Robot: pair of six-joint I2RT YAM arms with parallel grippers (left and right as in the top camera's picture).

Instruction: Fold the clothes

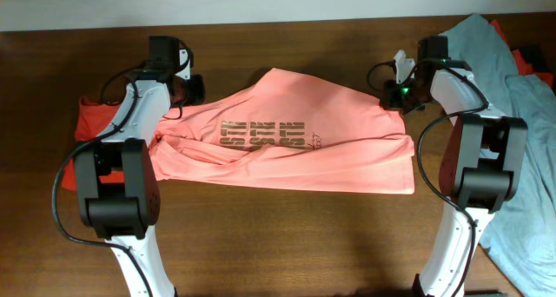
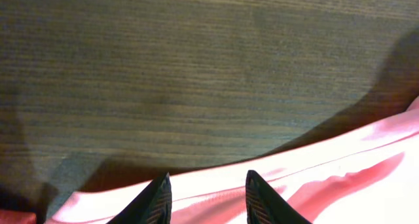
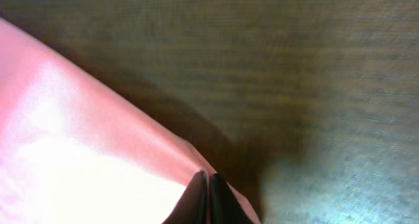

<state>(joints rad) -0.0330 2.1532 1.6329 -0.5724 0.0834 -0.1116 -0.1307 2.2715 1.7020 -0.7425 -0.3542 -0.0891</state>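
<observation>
From above, your salmon-pink T-shirt [image 1: 287,149] lies spread mid-tabletop [image 1: 261,245], lettering up. The left pincer [image 1: 189,87] and right pincer [image 1: 393,93] sit at its far edge, likely so both ends lift evenly.

Left wrist: the left pincer's jaws stand apart over the hem, pinching nothing visible.

Right wrist: the right pincer is clamped on the shirt's edge, and the cloth peaks at its tips.
</observation>
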